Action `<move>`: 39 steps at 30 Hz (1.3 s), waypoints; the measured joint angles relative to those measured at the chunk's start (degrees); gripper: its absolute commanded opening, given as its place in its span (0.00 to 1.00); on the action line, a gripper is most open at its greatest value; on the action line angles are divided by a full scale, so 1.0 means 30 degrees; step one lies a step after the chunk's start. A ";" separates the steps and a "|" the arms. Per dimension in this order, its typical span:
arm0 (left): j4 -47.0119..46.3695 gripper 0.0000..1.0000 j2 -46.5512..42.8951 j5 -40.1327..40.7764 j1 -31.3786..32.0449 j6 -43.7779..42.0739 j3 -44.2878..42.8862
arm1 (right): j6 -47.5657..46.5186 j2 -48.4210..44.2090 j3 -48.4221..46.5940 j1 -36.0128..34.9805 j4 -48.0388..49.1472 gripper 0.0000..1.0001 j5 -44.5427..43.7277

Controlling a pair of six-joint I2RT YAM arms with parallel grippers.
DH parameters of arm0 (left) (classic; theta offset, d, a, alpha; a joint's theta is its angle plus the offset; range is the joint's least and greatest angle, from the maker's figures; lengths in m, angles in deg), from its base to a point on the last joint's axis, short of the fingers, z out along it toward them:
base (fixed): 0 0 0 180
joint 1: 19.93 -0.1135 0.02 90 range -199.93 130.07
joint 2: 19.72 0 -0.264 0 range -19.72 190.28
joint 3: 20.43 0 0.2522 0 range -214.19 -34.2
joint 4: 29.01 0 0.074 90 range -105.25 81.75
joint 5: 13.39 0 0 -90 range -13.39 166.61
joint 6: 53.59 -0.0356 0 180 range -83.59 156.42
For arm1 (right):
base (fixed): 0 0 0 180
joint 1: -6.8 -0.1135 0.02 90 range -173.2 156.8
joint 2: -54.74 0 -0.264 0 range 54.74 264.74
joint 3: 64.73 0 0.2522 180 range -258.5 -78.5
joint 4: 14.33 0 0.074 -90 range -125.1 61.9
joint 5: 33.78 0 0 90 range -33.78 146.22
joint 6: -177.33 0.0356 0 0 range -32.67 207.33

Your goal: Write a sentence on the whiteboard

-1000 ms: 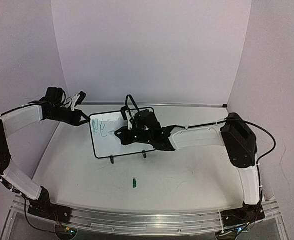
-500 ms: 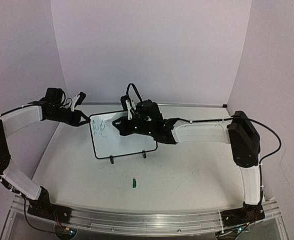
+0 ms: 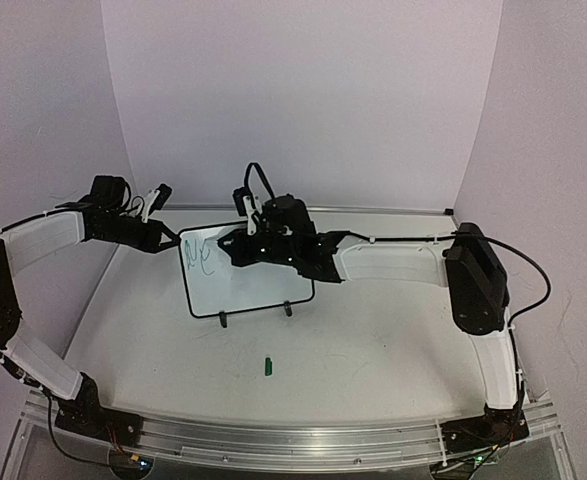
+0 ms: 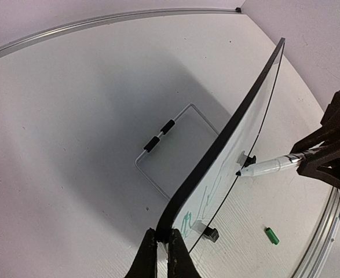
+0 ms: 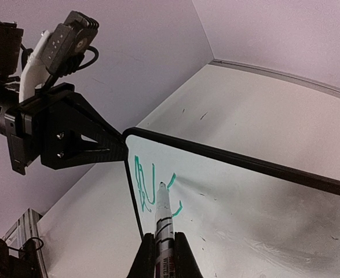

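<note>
The whiteboard (image 3: 258, 292) stands tilted on its two black feet at mid-table. A few green strokes of the sentence (image 3: 200, 253) sit in its upper left corner. My left gripper (image 3: 171, 240) is shut on the board's left top corner; the left wrist view shows its jaws pinching the black frame (image 4: 162, 238). My right gripper (image 3: 233, 246) is shut on a white marker (image 5: 163, 219). The marker's tip rests at the board (image 5: 251, 214), just right of the green strokes (image 5: 142, 180). The marker also shows in the left wrist view (image 4: 269, 167).
The marker's green cap (image 3: 268, 366) lies on the table in front of the board, also in the left wrist view (image 4: 271, 236). The board's wire stand (image 4: 158, 138) rests behind it. Walls close in at the back and both sides.
My right gripper has moved left and back across the board with the marker, to beside the green strokes. The left arm and the board have not moved.
</note>
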 measured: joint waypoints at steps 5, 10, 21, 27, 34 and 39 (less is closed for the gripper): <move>0.0000 0.00 0.0000 0.0000 0.0000 0.0000 0.0000 | 0.0000 0.0474 -0.0414 0.0000 -0.0313 0.00 -0.0067; 0.0000 0.00 0.0000 0.0000 0.0000 0.0000 0.0000 | -0.0050 0.0761 -0.0798 0.0000 -0.0578 0.00 -0.0194; 0.0000 0.00 0.0000 0.0007 0.0000 0.0000 0.0000 | -0.0138 0.0770 -0.1038 0.0000 -0.0806 0.00 -0.0664; 0.0000 0.00 0.0000 0.0014 0.0000 0.0007 0.0000 | -0.0138 0.0770 -0.0873 -0.0021 -0.0780 0.00 -0.0756; -0.0002 0.00 0.0000 0.0015 0.0000 0.0007 0.0000 | -0.0146 0.0770 -0.0437 -0.0138 -0.0756 0.00 -0.0755; -0.0007 0.00 0.0000 0.0022 0.0000 0.0007 0.0000 | -0.0153 0.0763 -0.0243 -0.0166 -0.0718 0.00 -0.0740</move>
